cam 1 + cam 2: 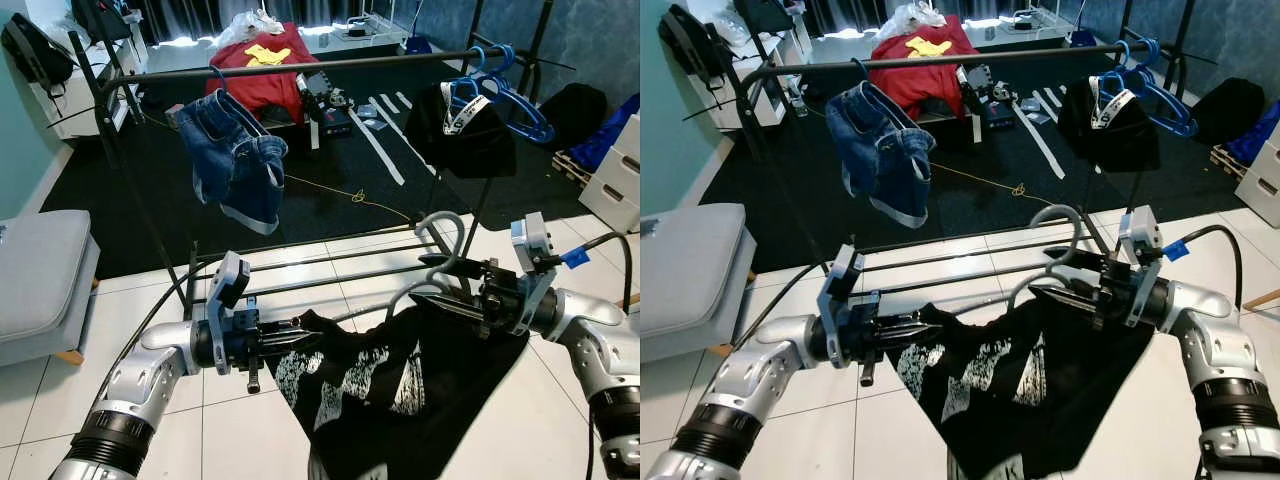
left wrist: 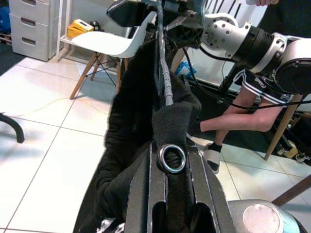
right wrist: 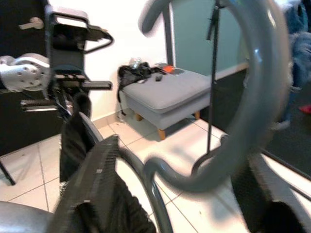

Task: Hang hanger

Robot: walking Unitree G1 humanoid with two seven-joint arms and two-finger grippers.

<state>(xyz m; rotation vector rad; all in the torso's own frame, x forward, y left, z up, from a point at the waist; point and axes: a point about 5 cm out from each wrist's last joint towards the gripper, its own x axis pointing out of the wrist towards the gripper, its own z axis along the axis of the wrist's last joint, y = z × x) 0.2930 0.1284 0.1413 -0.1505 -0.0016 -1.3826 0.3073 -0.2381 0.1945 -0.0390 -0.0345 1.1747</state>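
A grey hanger [image 1: 444,236] carries a black T-shirt [image 1: 400,390] with white print, held low in front of the clothes rack. My left gripper [image 1: 296,340] is shut on the hanger's left shoulder through the fabric, seen close in the left wrist view as a cloth-wrapped grey hanger arm [image 2: 167,104]. On the other side, my right gripper [image 1: 452,296] is open around the hanger just below its hook [image 3: 260,97]. The hook stands upright, well below the black rack rail [image 1: 300,68].
On the rail hang denim shorts [image 1: 236,160] at the left and a black garment [image 1: 465,135] with blue hangers [image 1: 512,95] at the right; the stretch between them is bare. The rack's lower bars [image 1: 330,262] cross just ahead. A grey ottoman [image 1: 40,270] stands left, white drawers [image 1: 625,175] right. A person's legs [image 2: 233,121] are nearby.
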